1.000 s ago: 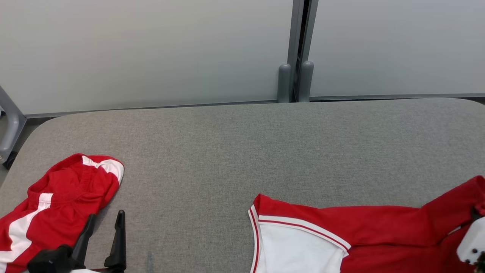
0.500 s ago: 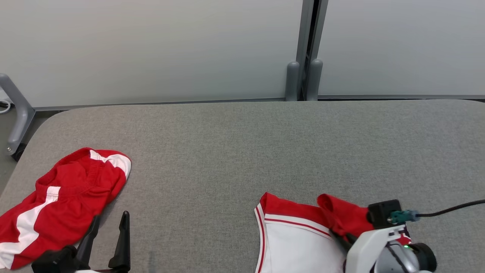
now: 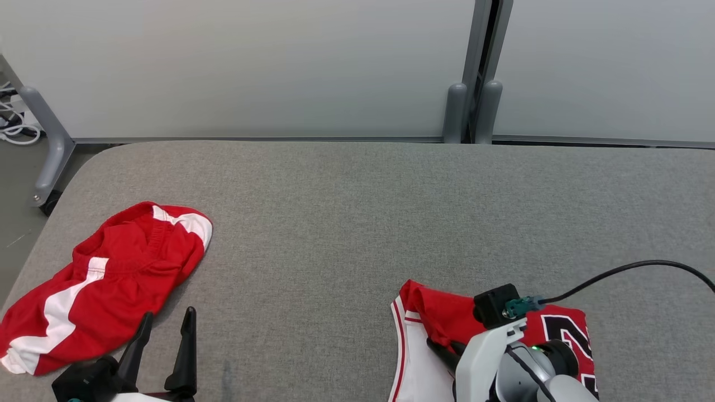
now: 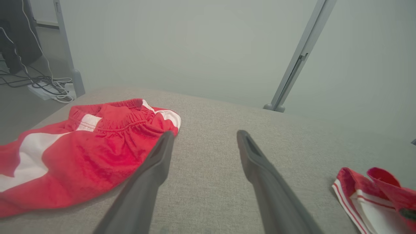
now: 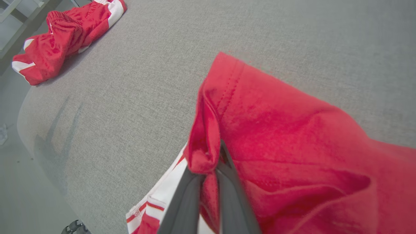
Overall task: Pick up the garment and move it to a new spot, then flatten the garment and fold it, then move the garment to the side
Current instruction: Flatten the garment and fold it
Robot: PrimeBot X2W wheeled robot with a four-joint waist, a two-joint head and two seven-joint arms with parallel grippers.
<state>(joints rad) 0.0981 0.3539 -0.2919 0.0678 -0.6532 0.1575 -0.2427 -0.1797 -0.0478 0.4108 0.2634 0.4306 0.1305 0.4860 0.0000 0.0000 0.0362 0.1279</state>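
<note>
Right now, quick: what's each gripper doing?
Left gripper: open, holding nothing.
Right gripper: shut on a fold of the jersey.

One red-and-white jersey (image 3: 441, 315) caught between the right fingers (image 5: 183, 201), one pair of red-and-white shorts (image 3: 111, 279) just left of the left fingers (image 3: 186, 352), two dark fingers per side, one grey tabletop (image 3: 335, 223) beneath them, two grey posts (image 3: 455, 111) far beyond, one black cable (image 3: 648, 261) behind the right fingers.
</note>
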